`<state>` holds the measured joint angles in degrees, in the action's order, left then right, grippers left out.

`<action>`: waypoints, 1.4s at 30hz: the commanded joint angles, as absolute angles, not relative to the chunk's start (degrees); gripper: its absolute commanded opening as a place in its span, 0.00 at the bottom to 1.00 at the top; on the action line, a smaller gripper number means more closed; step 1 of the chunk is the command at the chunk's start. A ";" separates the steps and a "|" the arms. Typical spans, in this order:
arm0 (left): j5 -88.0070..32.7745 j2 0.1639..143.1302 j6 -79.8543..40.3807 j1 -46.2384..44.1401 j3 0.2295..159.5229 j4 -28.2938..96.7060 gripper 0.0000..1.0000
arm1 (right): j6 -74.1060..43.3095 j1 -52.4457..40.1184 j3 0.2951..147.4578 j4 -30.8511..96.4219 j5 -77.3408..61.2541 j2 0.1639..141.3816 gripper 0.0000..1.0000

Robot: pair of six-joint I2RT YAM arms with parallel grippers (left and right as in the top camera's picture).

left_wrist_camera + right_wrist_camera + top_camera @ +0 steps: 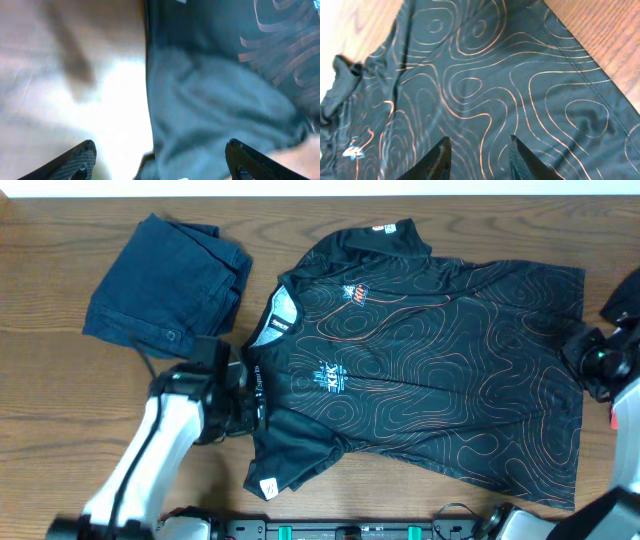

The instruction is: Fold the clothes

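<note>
Up in the top-left of the overhead view there's a dark navy denim garment (pixel 165 285), folded into a rough rectangle and sitting at a bit of an angle. You can spot a small round button (pixel 173 336) near its lower edge, and a couple of layers poke out unevenly at the right-hand corner. It's lying flat on a brown wood-grain table (pixel 60 410), with the dark streaky grain running left to right. A thin pale strip (pixel 300 186) runs along the table's far edge, can't tell what it is.
</note>
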<state>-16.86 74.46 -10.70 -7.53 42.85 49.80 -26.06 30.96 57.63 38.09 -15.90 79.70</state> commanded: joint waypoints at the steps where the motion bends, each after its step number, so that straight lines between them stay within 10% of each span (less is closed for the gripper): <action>1: -19.05 70.96 -11.77 -7.94 43.77 54.17 0.84 | -24.56 31.11 58.46 38.85 -16.95 77.95 0.36; 12: -28.47 70.54 -18.33 -18.13 32.99 52.23 0.59 | -24.58 31.09 58.46 39.77 -16.97 77.69 0.36; 42: -23.75 76.27 -30.79 -24.21 29.19 45.69 0.49 | -24.58 31.11 58.46 41.17 -16.97 77.69 0.37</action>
